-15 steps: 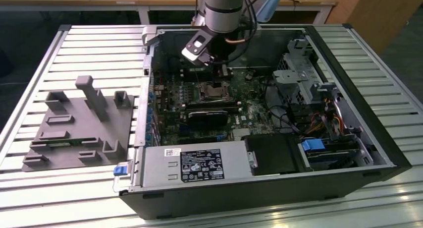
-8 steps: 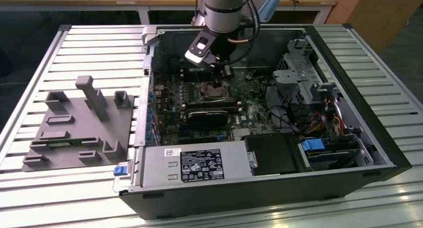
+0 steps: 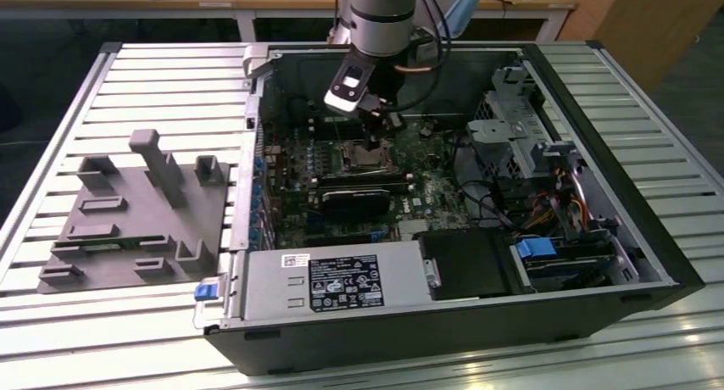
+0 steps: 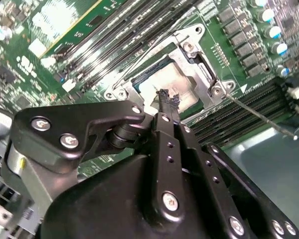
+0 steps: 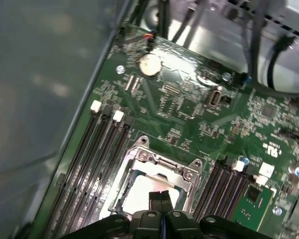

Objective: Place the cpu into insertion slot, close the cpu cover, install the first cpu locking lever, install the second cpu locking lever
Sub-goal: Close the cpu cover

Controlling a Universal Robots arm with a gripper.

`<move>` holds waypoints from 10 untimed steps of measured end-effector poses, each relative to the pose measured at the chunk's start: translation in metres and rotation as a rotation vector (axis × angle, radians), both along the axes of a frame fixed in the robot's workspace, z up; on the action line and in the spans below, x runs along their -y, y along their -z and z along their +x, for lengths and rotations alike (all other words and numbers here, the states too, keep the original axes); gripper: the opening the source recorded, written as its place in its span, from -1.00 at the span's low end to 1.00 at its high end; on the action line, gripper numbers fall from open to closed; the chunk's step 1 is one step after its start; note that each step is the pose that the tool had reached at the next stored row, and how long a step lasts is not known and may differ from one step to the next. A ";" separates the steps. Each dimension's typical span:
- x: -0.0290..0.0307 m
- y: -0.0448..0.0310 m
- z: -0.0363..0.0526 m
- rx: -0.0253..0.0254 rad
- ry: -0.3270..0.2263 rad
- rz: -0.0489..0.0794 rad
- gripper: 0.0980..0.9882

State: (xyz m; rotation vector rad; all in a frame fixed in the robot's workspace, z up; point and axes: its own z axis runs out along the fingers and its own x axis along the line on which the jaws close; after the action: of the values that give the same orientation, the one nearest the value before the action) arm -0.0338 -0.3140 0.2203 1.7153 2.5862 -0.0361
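Cpu (image 3: pixel 364 155) lies flat, top up, upper centre in exterior view, framed by cpu cover (image 4: pixel 192 37); my gripper (image 4: pixel 168 98) has its fingers pressed together above.

cpu (image 4: pixel 179 82) in insertion slot (image 4: pixel 148 70), cpu cover (image 4: pixel 189 36) over it, memory slots (image 4: pixel 129 30) either side

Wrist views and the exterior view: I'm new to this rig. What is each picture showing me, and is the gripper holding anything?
The exterior view comes from a camera off the arm. It shows the robot arm reaching into an open computer case lying on a slatted table, with a grey fixture tray beside it. Both wrist views come from cameras riding on the arm, looking past the black gripper at the motherboard. The gripper is shut, holds nothing, and hangs just over the cpu, which lies framed by the metal cpu cover.
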 end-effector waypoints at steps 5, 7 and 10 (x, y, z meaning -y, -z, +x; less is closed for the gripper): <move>0.0000 0.0000 -0.0001 -0.0001 -0.085 0.000 -0.99; 0.0000 0.0000 0.0000 0.0000 -0.122 0.000 -0.99; 0.0000 0.0000 0.0000 0.0000 -0.177 0.000 -0.99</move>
State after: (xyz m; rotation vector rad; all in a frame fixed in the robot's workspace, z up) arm -0.0338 -0.3140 0.2202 1.4795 2.7258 -0.0308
